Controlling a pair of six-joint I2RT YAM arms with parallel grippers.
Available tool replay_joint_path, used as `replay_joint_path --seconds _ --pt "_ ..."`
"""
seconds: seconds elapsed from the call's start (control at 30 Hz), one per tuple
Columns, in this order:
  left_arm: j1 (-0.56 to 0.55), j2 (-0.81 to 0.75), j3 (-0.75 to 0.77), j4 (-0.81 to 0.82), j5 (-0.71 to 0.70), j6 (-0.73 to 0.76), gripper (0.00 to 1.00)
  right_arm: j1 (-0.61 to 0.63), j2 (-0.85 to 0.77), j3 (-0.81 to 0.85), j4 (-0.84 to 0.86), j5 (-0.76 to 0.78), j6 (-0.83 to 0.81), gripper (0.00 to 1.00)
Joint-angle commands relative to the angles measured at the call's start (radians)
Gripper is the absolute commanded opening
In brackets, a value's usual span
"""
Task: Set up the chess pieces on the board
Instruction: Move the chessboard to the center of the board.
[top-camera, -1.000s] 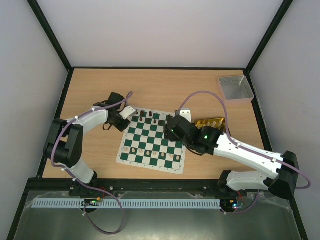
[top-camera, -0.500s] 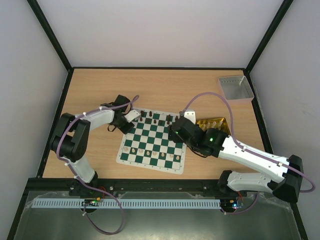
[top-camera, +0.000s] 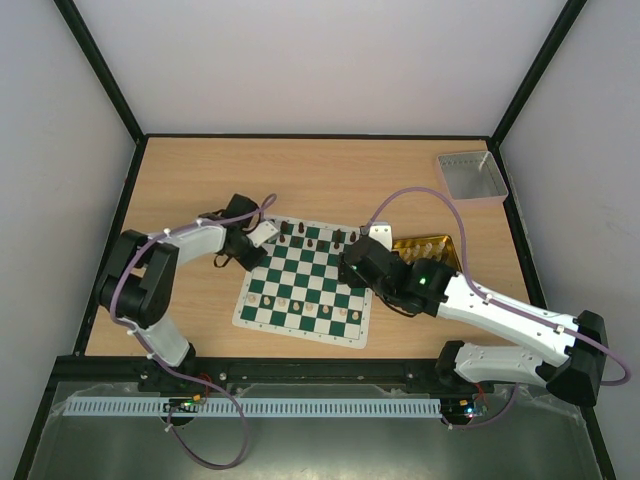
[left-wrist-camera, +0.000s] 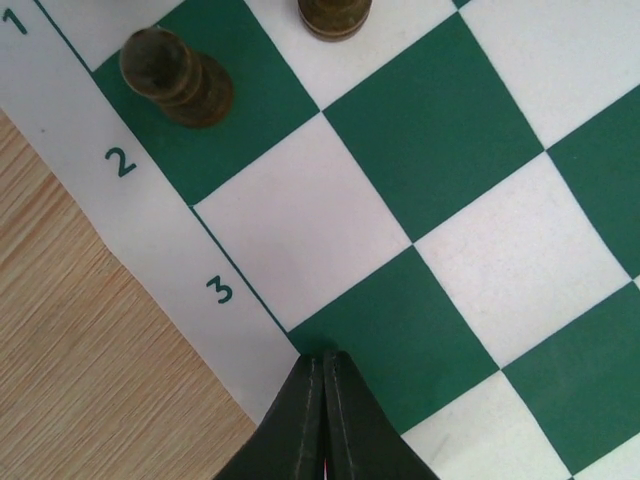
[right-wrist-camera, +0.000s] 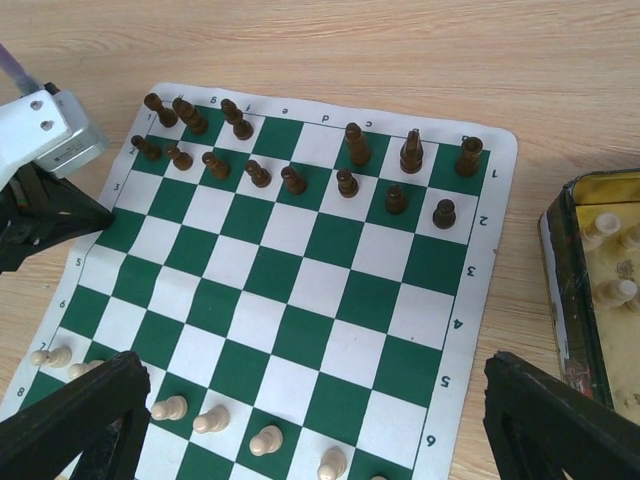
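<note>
The green and white board (top-camera: 300, 277) lies mid-table. Dark pieces (right-wrist-camera: 260, 173) fill most of its two far rows; a few far-row squares are bare. Cream pawns (right-wrist-camera: 210, 418) stand in a near row. My left gripper (top-camera: 263, 241) is shut and empty, its tips (left-wrist-camera: 323, 356) low over the board's left edge beside the number 3, just short of a dark pawn (left-wrist-camera: 176, 79). It also shows in the right wrist view (right-wrist-camera: 60, 215). My right gripper (top-camera: 350, 263) is open and empty above the board's right half (right-wrist-camera: 312, 400).
A gold tin (top-camera: 425, 247) sits just right of the board and holds cream pieces (right-wrist-camera: 610, 292). A grey tray (top-camera: 470, 177) stands at the far right corner. Bare wood lies behind and left of the board.
My left gripper has come down a little, over the board's left edge, and stayed shut. My right arm has drawn back a little to the right. No piece has moved.
</note>
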Motion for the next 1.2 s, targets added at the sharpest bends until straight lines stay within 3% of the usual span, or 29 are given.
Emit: replay_joint_path --seconds 0.0,1.17 --pt "-0.006 0.001 -0.064 -0.026 -0.012 -0.003 0.02 0.006 -0.018 -0.013 -0.020 0.012 0.013 0.88" --pt "-0.006 -0.176 -0.209 -0.058 0.011 0.007 0.02 0.005 -0.038 -0.035 -0.020 0.001 0.028 0.87"
